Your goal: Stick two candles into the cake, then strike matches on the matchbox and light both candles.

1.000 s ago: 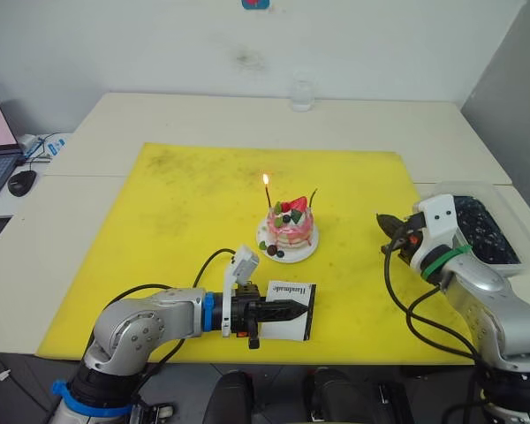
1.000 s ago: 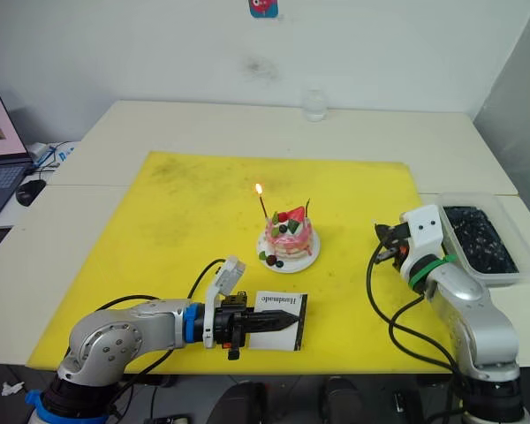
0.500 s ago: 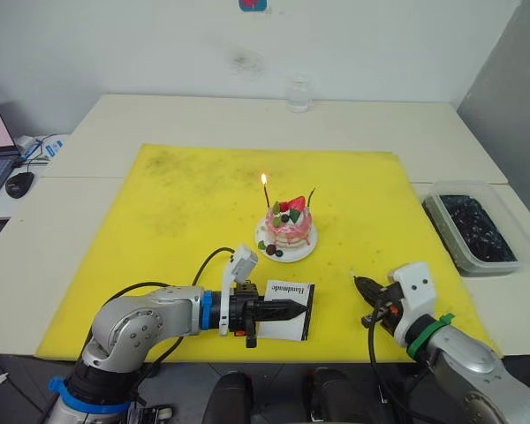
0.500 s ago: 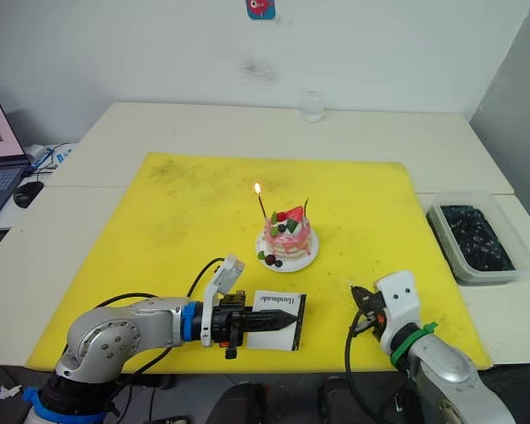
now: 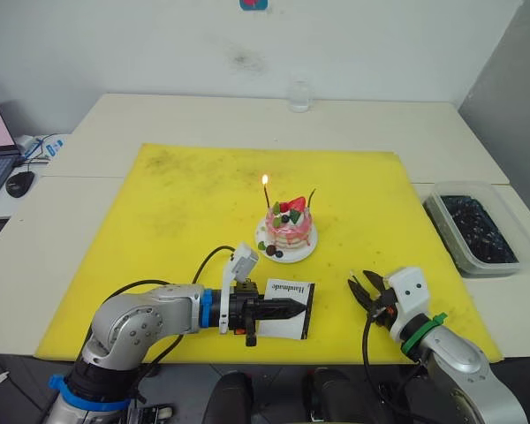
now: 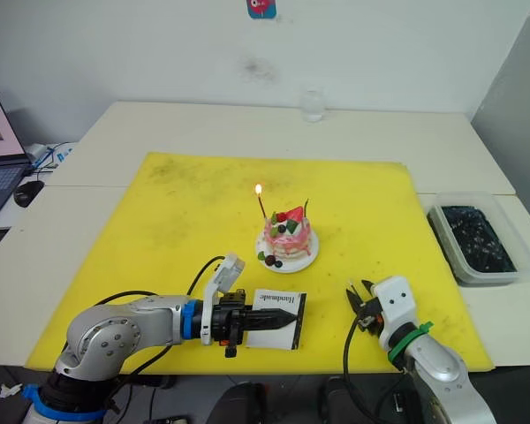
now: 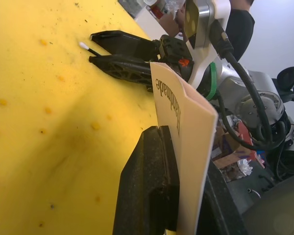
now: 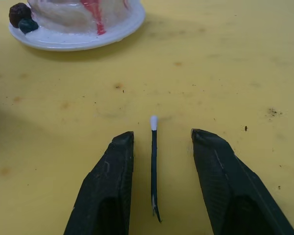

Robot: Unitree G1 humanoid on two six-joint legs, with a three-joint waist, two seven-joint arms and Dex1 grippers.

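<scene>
At the lower edge of the head views, the left gripper is still pinching the matchbox, holding it up off the yellow mat near the centre, its printed broad face turned up; it is where it was 1 second ago. In the left wrist view the fingers are pressed against the box's white face.

At lower right, the right gripper is lying low over the mat with its 2 fingers spread apart. 1 second ago it was up at the right edge beside the clear tub; half a second ago it was already down near the front of the mat with its fingers together, and now they are parted. In the right wrist view 1 match, dark with a white tip, is lying flat on the mat between the fingers, touching neither, its tip pointing toward the cake.

In the middle of the head views, the cake is sitting on its white plate, with 2 candles standing in it: the left candle is burning as before, and the right candle is unlit.

Farther up, a glass is standing near the tabletop's far edge.
</scene>
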